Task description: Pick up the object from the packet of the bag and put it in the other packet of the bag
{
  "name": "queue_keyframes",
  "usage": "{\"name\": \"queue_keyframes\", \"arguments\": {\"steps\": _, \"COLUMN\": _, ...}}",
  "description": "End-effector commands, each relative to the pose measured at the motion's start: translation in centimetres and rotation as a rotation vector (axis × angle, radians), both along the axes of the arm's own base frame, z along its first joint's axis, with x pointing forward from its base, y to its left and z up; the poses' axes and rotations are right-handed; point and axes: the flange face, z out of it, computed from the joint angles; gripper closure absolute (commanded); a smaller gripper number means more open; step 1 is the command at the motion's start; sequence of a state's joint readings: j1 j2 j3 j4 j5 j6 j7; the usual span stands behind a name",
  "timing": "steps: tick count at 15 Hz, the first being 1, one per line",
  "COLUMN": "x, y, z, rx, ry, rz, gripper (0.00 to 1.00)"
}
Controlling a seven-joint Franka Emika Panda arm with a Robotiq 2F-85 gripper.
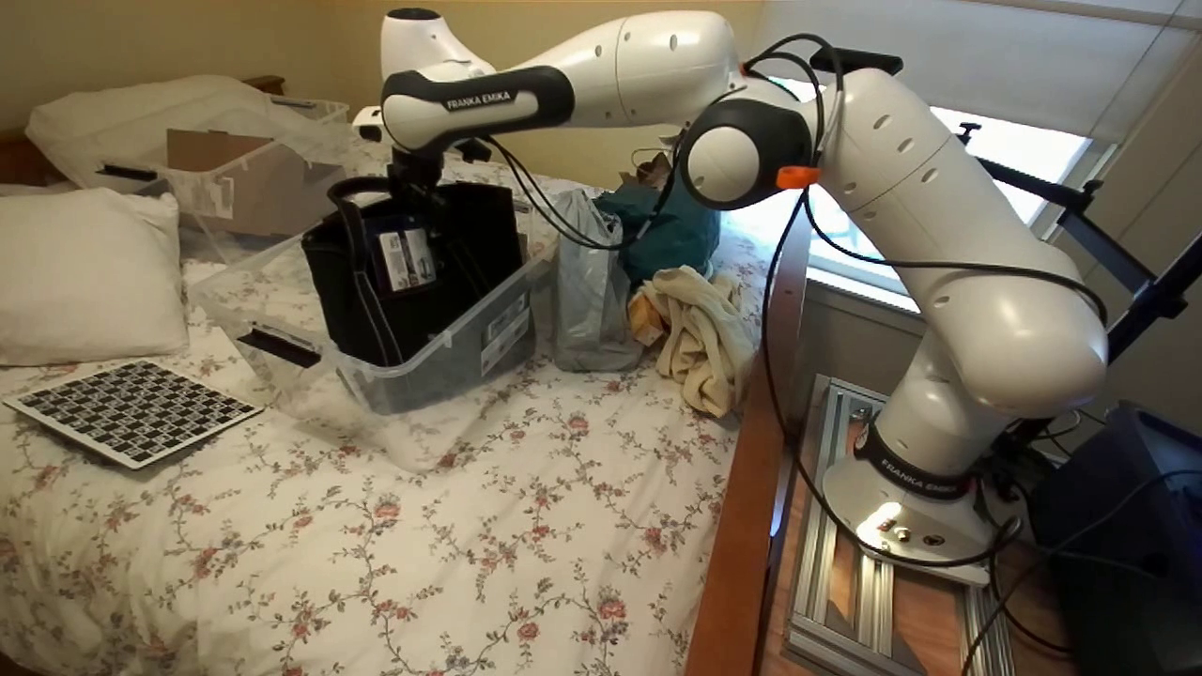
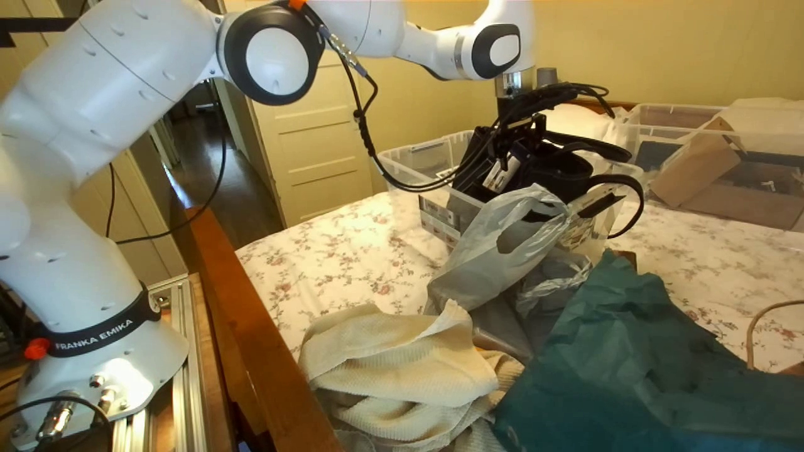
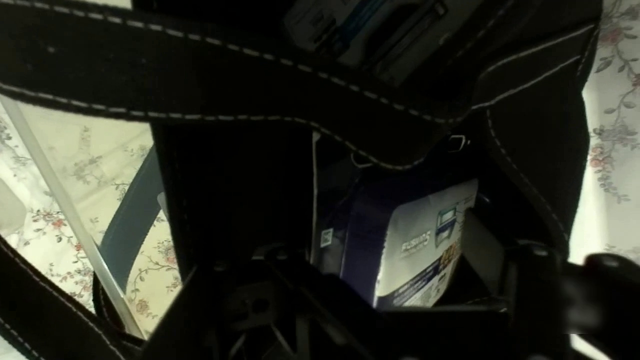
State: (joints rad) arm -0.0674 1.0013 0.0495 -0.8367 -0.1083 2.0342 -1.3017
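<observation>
We see a labelled box in the black bag, gripper at it. Jaws stand apart; contact, we cannot tell.

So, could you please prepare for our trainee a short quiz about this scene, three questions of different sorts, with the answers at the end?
1. True or false: the black bag sits in a clear plastic bin.
2. In the wrist view, which thing with a pale printed face shows between the jaws of the gripper?
3. Where does the checkered board lie? a) inside that bin; b) beside that bin; c) on top of the bag.

Key:
1. True.
2. A dark box.
3. b.
</observation>
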Motion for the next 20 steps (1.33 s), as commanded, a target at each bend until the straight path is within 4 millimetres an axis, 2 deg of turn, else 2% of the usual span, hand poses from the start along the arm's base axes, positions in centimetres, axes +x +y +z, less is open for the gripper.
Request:
{"name": "queue_keyframes", "arguments": {"steps": 1, "x": -0.3, "y": 0.5, "z": 0.8, "rx": 0.020, "ry": 0.066, "rz": 0.004, "gripper": 0.52}}
{"name": "queue_keyframes", "arguments": {"steps": 4, "x": -1.1, "y": 1.2, "z": 2.4, "rx": 0.032, "ry": 0.127, "rz": -0.003, "gripper": 0.73}}
{"name": "queue_keyframes", "arguments": {"steps": 7, "x": -2.1, "y": 1.9, "z": 2.3, "rx": 0.048, "ry": 0.222, "rz": -0.003, "gripper": 0.93}}
{"name": "queue_keyframes", "arguments": {"steps": 11, "x": -3.4, "y": 2.8, "z": 1.8, "rx": 0.056, "ry": 0.331, "rz": -0.006, "gripper": 0.94}}
{"name": "queue_keyframes", "arguments": {"steps": 15, "x": -3.5, "y": 3.1, "z": 1.4, "rx": 0.074, "ry": 0.343, "rz": -0.030, "gripper": 0.93}}
{"name": "queue_keyframes", "arguments": {"steps": 20, "x": -3.6, "y": 2.9, "z": 3.2, "rx": 0.157, "ry": 0.320, "rz": -0.018, "gripper": 0.93}}
